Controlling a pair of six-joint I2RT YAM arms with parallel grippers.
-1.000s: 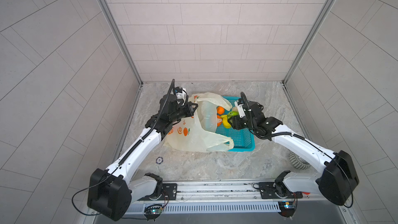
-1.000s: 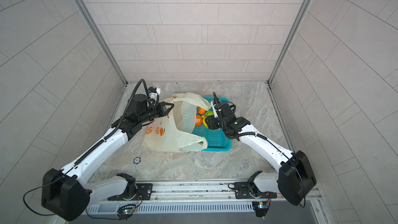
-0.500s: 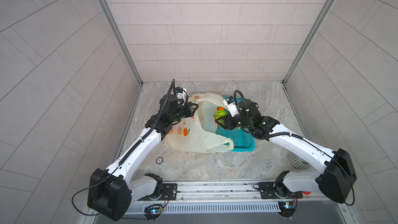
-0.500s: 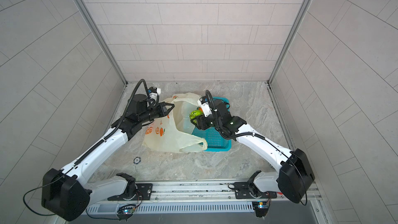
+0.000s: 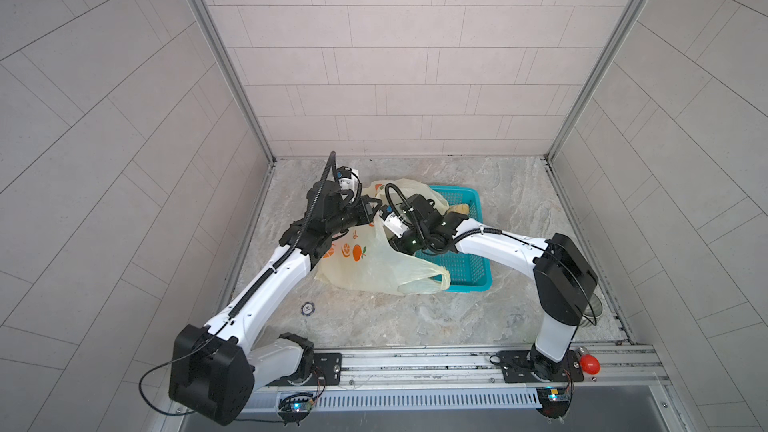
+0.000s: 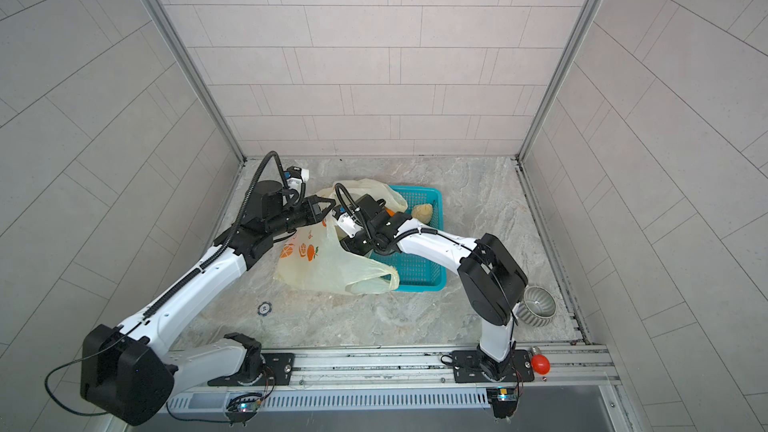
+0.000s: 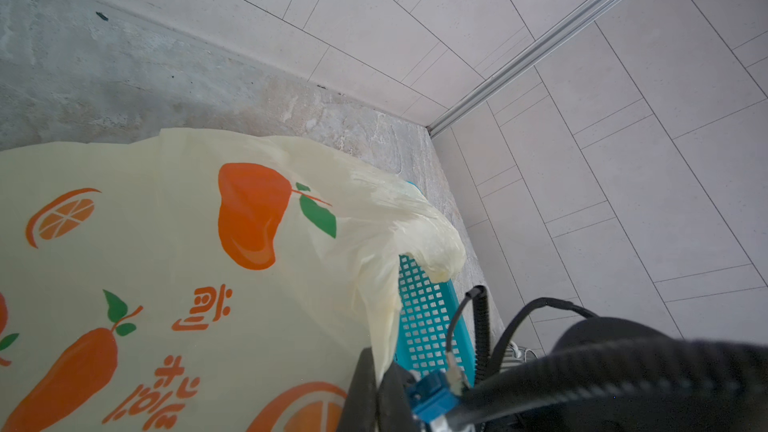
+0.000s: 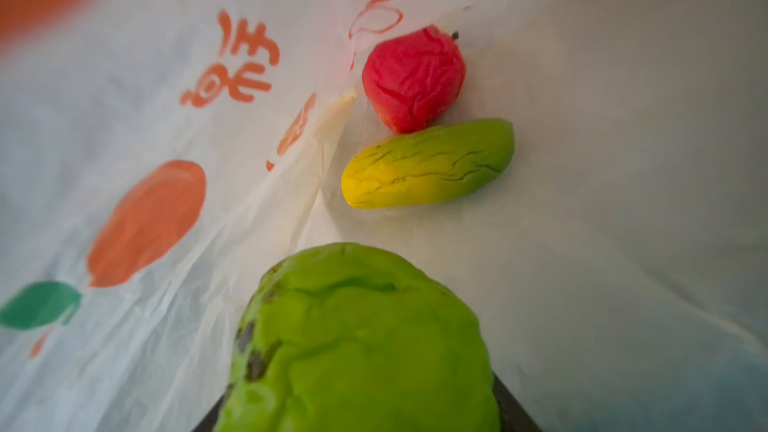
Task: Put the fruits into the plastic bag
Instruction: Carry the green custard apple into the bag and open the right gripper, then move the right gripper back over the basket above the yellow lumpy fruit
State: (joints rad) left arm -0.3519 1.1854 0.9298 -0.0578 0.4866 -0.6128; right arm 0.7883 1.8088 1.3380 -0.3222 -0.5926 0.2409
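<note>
Left gripper (image 7: 374,392): clenched on the rim of the bag (image 5: 374,268), holding it up.
Right gripper (image 6: 353,248): reaching inside the bag, grasping the green fruit (image 8: 357,342).
Bag: lying partly over the basket (image 5: 469,272).
Inside the bag: red fruit (image 8: 413,78) and yellow-green fruit (image 8: 428,164), touching, past the green fruit.
Basket: beige fruit (image 6: 422,211) in the far corner.

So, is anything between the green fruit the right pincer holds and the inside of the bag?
Nothing visible. The green fruit is already inside the plastic bag; bare film lies ahead of it, with a red fruit and a yellow-green fruit resting deeper in.
</note>
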